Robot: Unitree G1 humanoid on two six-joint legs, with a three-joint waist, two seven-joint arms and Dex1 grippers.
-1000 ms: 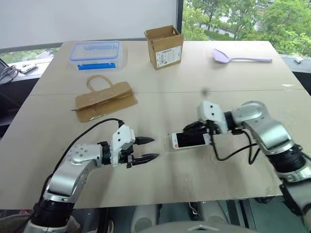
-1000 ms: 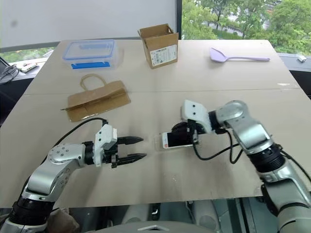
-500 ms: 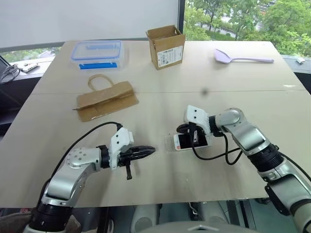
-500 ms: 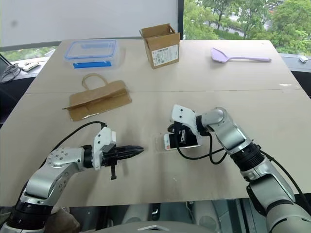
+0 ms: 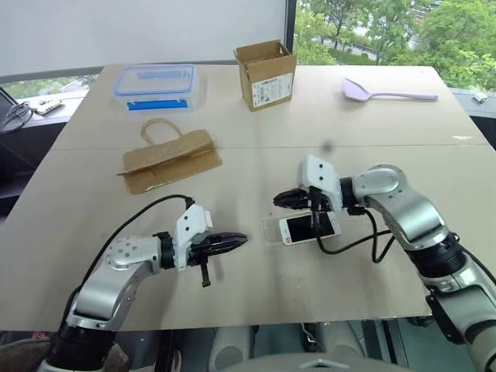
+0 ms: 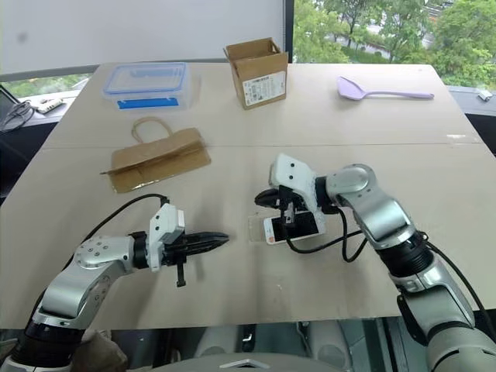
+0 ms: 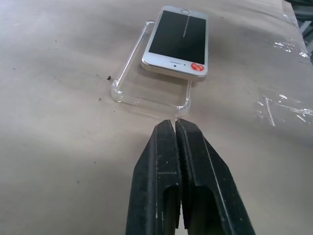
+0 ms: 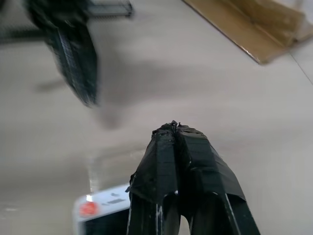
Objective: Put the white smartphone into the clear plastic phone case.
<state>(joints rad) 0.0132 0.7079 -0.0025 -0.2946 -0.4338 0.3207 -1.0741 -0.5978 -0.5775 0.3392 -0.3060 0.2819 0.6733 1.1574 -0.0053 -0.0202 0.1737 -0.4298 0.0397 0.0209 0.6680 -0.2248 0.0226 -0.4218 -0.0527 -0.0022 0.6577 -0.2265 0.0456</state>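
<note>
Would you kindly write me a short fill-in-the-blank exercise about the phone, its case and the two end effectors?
1. The white smartphone lies screen ____.
2. It rests partly in the ____ plastic phone case.
3. The left end effector is ____, apart from the case.
4. The right end effector holds ____.

Missing words: up; clear; shut; nothing

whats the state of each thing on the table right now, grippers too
white smartphone: screen up, lying partly in the case, not seated
clear plastic phone case: flat on table, near end unfilled
left gripper: jaws shut, holding nothing
right gripper: jaws shut, above phone
cardboard box: upright, open
food box: lid on
paper bag: lying flat
</note>
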